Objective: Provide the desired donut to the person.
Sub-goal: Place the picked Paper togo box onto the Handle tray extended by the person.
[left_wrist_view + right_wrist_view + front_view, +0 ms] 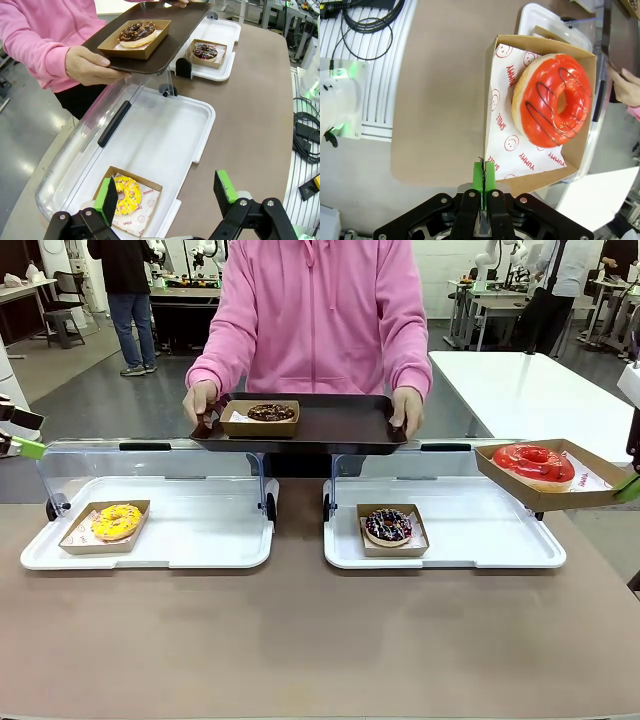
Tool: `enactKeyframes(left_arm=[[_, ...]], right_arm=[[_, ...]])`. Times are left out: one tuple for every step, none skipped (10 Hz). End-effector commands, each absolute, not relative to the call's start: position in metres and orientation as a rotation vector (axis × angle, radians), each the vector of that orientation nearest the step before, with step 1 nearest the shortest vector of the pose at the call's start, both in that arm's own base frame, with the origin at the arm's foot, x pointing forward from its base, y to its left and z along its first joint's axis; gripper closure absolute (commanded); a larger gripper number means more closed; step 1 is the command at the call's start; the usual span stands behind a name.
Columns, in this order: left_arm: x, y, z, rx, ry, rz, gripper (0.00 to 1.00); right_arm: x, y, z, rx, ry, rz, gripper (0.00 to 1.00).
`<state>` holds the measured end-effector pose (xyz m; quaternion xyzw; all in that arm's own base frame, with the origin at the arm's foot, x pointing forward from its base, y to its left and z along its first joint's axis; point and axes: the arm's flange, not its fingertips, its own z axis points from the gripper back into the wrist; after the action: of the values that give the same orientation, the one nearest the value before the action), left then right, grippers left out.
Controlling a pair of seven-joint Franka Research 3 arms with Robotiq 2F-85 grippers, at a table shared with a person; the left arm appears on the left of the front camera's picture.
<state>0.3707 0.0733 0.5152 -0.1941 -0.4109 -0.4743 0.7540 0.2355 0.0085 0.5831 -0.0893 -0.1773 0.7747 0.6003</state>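
Glossy red-glazed donut (552, 101) in a matt cardboard box (492, 60); smooth white plastic trays (300, 558), matt table (300, 640).

In the right wrist view, the white liner paper (507, 145) under the red-glazed donut (552, 100), in the cardboard box (540, 45) at the centre-right of the frame, carries red print, "YUMMY" and "SMILE", repeated among smiley faces. In the left wrist view, bottom centre, the paper (142, 207) under the yellow donut (126, 194) reads "YUMMY" and "SMILE" too.
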Motion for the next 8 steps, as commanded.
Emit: enactKeyframes(left_arm=[[0.3703, 0.0738, 0.5148, -0.427, -0.899, -1.034, 0.0], [0.3703, 0.0738, 0.5148, -0.427, -0.899, -1.034, 0.0], [0.3703, 0.0738, 0.5148, -0.427, -0.899, -1.034, 0.0], [0.3703, 0.0738, 0.5148, -0.427, -0.899, -1.034, 0.0], [0.3703, 0.0738, 0.5148, -0.427, -0.899, -1.034, 0.0], [0.3703, 0.0738, 0.5148, -0.427, -0.899, -1.034, 0.0], [0.3703, 0.0738, 0.5148, -0.427, -0.899, -1.034, 0.0], [0.3703, 0.0738, 0.5148, -0.427, -0.899, -1.034, 0.0]], right_arm=[[0.2374, 0.0078, 0.5833, -0.213, -0.386, 1.783, 1.0], [0.2374, 0.0078, 0.5833, -0.213, -0.386, 1.783, 1.0], [0.2374, 0.0078, 0.5833, -0.213, -0.386, 1.783, 1.0], [0.2374, 0.0078, 0.5833, -0.213, -0.386, 1.783, 1.0], [0.2374, 0.0078, 0.5833, -0.213, -0.386, 1.783, 1.0], [0.2374, 0.0078, 0.5833, -0.213, -0.386, 1.783, 1.0], [0.2374, 0.0078, 0.5833, -0.213, -0.386, 1.783, 1.0], [0.2374, 0.0078, 0.5833, -0.213, -0.386, 1.783, 1.0]])
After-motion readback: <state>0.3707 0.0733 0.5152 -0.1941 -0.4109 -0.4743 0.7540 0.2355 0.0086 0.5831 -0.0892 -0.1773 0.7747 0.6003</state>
